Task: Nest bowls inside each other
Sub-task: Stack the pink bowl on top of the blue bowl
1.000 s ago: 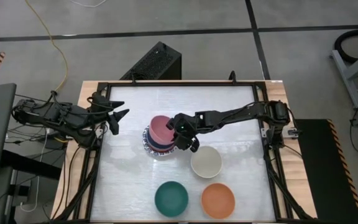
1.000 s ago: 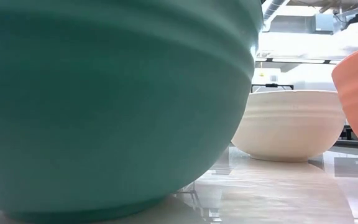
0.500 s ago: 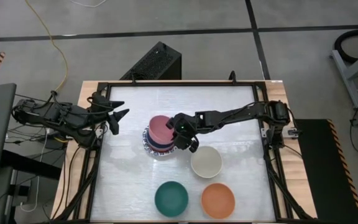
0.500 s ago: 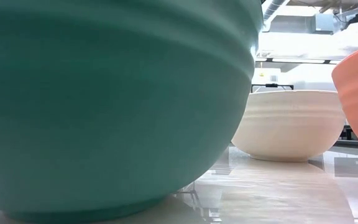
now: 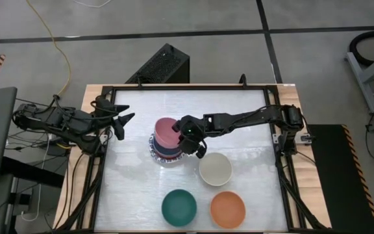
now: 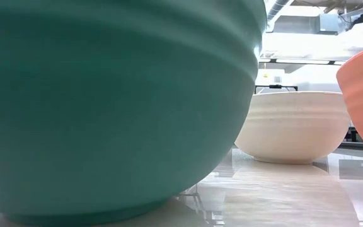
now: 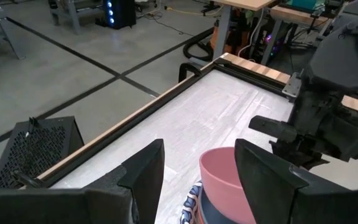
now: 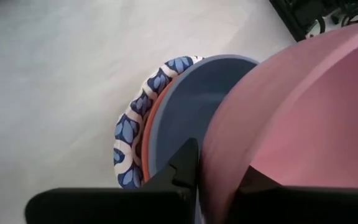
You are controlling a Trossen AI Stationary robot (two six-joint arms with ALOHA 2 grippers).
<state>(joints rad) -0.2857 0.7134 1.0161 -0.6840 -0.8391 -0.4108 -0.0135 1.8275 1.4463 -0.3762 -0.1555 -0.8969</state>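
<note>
Mid-surface, toward the left edge: right end effector [image 5: 191, 134] grasping pink bowl [image 5: 167, 132] by its rim, tilted on the stack [image 5: 156, 151]. Level it, then release once seated.

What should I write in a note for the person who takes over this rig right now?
Right gripper: at the rim of the pink bowl, one finger inside that rim; whether it grips cannot be told.
Left gripper: open, empty, waiting at the table's left edge.
Stack at mid-table: pink bowl on top, tilted and not yet seated in the blue bowl; red and blue-patterned rims show below.
Left to do: seat the pink bowl, then add the cream bowl, green bowl and orange bowl, which stand apart near the front.
</note>
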